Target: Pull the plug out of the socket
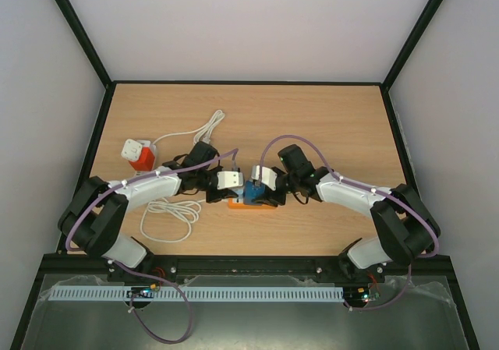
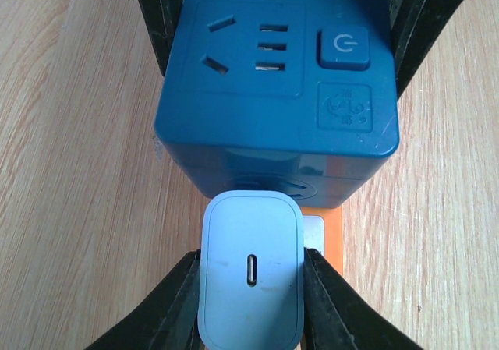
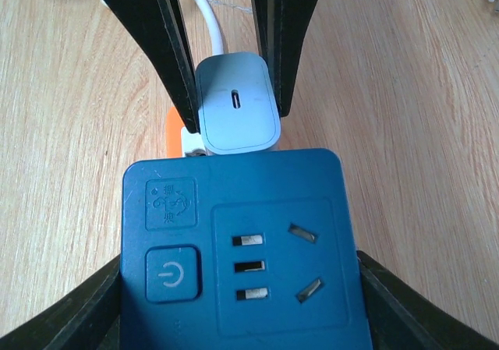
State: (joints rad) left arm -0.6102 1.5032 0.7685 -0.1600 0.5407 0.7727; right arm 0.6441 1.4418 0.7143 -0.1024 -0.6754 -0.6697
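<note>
A blue cube socket (image 1: 253,192) stands mid-table on an orange base (image 1: 238,205). A pale grey plug (image 2: 251,270) with a USB-C slot sits in the orange base, beside the blue socket. My left gripper (image 2: 251,295) is shut on the plug, one black finger on each side. My right gripper (image 3: 238,288) is shut on the blue socket (image 3: 242,249), fingers against its two sides. The plug (image 3: 236,112) shows beyond the socket in the right wrist view, between the left fingers (image 3: 152,30). The socket's top face (image 2: 277,65) shows outlets and a power button.
A second cube socket, white and red (image 1: 137,154), stands at the left. A white cable (image 1: 168,211) lies coiled near the left arm and runs back towards the far side (image 1: 210,124). The table's black rim (image 1: 249,83) bounds the work area.
</note>
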